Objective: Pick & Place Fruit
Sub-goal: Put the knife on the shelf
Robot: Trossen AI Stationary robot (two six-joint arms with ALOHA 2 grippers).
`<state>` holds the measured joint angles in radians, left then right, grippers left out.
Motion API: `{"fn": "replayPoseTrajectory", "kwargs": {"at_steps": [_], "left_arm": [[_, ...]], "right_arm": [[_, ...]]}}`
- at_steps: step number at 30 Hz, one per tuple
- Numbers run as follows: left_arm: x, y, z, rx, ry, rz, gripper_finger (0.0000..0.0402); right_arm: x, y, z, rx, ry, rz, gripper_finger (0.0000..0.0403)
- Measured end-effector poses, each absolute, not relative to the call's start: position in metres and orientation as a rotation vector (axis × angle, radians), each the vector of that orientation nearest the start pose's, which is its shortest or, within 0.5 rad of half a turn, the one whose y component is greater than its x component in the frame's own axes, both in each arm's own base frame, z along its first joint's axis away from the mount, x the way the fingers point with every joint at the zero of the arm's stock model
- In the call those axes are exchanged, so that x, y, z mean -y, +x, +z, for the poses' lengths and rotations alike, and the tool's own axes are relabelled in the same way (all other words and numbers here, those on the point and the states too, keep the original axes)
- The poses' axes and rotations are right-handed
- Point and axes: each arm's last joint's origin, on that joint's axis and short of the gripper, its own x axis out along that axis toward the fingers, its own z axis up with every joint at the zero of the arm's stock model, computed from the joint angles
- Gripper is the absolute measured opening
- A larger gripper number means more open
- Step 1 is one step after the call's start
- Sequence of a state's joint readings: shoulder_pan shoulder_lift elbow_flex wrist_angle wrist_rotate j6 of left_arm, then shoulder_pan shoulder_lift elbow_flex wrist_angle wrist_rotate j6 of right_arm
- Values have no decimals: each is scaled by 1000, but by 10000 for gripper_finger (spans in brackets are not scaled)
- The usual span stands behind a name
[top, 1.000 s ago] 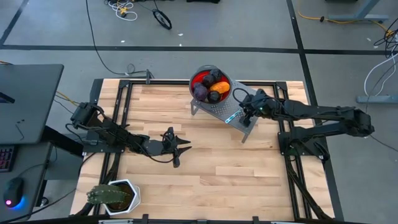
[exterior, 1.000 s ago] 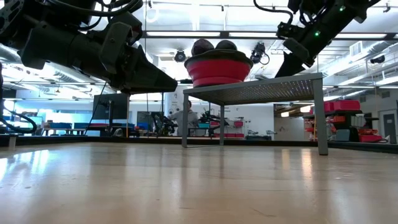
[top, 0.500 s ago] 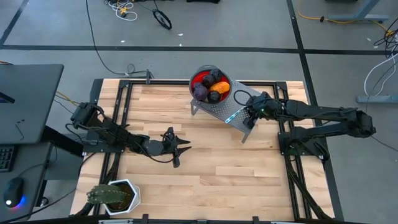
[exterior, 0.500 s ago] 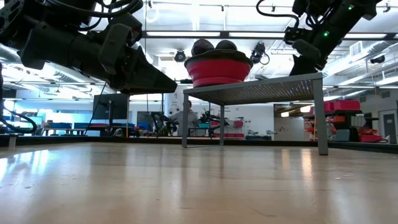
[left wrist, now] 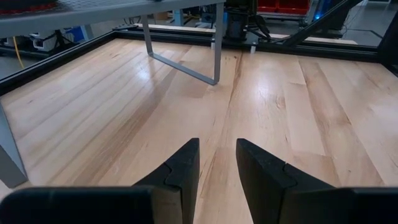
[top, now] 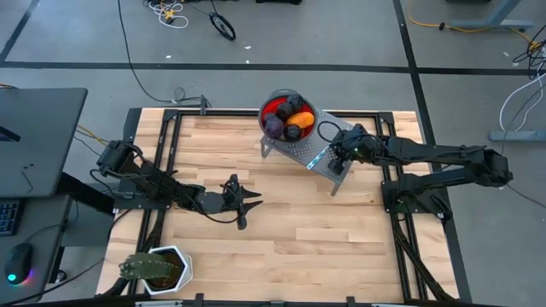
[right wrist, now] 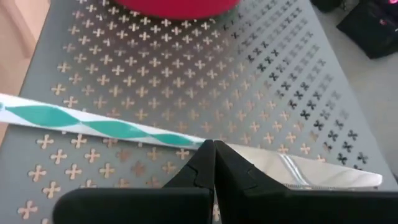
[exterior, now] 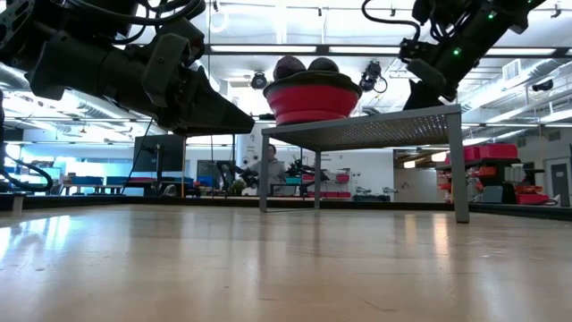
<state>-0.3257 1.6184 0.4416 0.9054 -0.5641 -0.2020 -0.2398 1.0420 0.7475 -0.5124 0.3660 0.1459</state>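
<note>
Fruit (top: 287, 118) sits in a red bowl (exterior: 312, 100) at the rack's (top: 324, 162) far end. Right gripper (right wrist: 213, 163), fingers pressed together, hovers over the knife (right wrist: 106, 127) on the rack. Left gripper (left wrist: 216, 171), slightly spread, holds nothing above the bench's (top: 341, 247) left side

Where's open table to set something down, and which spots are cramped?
Bare wood runs between the left gripper, the plant and the table's right edge. The metal shelf is crowded: bowl of fruit, knife and the shut right gripper over it.
</note>
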Motion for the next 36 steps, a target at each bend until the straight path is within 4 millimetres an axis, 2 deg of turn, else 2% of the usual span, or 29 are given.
{"fn": "replayPoseTrajectory", "kwargs": {"at_steps": [23, 36], "left_arm": [[72, 261, 139, -223, -82, 261, 113], [72, 261, 139, -223, -82, 261, 113]], "right_arm": [[59, 199, 248, -768, 93, -602, 5], [66, 198, 248, -762, 99, -634, 5]]}}
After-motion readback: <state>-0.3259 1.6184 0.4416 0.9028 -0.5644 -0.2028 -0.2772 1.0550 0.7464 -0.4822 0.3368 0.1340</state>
